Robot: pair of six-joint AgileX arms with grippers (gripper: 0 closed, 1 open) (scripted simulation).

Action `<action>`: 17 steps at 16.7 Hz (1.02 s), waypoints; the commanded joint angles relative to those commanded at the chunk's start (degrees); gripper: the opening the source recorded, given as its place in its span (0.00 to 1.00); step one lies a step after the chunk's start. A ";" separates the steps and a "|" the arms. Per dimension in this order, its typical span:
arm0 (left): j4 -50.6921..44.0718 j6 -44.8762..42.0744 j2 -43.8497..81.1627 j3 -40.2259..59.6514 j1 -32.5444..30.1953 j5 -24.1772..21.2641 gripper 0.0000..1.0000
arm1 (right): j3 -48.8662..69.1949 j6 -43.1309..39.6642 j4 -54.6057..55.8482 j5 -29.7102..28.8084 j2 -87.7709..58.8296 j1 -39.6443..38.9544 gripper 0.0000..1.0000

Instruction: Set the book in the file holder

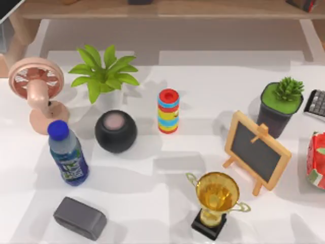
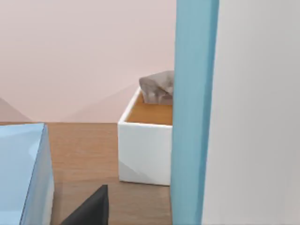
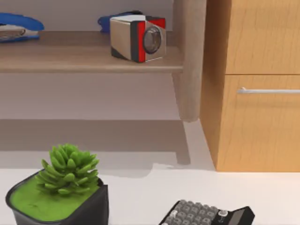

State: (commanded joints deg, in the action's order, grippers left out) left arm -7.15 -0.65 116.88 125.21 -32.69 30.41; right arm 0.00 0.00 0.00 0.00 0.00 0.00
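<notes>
Left claw: I cannot tell how wide it is or whether it has anything. A dark wedge [image 2: 89,208] at the edge of my left wrist view may be part of it.
Right claw: I cannot tell its state either. Its wrist camera looks across the table's right side at the succulent pot [image 3: 58,197] and the calculator [image 3: 206,215], with a shelf and a wooden cabinet behind.
Book: I cannot place it for sure. A blue upright slab [image 2: 194,112] stands close in my left wrist view and might be its spine or cover, or equally a wall of the file holder.
Near that slab: a white box [image 2: 143,150] with a grey lump [image 2: 157,86] in it and a pale blue block [image 2: 21,173], all on a wooden surface.
Table from above: busy. There's a water bottle [image 1: 67,152], a black speaker [image 1: 116,130], a trophy [image 1: 216,198] and a little chalkboard [image 1: 256,150], all standing apart.
Step in hand: by my reading, finding the book and lining up a grasp. The task looks barely begun.
Doing it well: settle first which blue thing is the book. Then come at it square to its flat faces and pinch across the thickness rather than an edge.
Carrying it: keep it upright so it drops into the slot without twisting.
Watch for: the tall trophy and chalkboard, since a low sweep over the table could tip either one.
</notes>
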 joint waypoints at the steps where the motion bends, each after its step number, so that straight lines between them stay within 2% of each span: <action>1: -0.40 0.00 0.77 1.23 0.08 -0.16 1.00 | 0.00 0.00 0.00 0.00 0.00 0.00 1.00; 6: -2.88 0.07 5.01 7.93 0.89 -1.00 1.00 | 0.00 0.00 0.00 0.00 0.00 0.00 1.00; 10: -3.00 0.07 5.22 8.23 0.93 -1.04 1.00 | 0.00 0.00 0.00 0.00 0.00 0.00 1.00; 17: -3.00 0.07 5.22 8.23 0.93 -1.04 0.47 | 0.00 0.00 0.00 0.00 0.00 0.00 1.00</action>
State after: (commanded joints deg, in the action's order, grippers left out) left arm -10.15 -0.58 122.10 133.44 -31.76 29.37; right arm 0.00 0.00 0.00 0.00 0.00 0.00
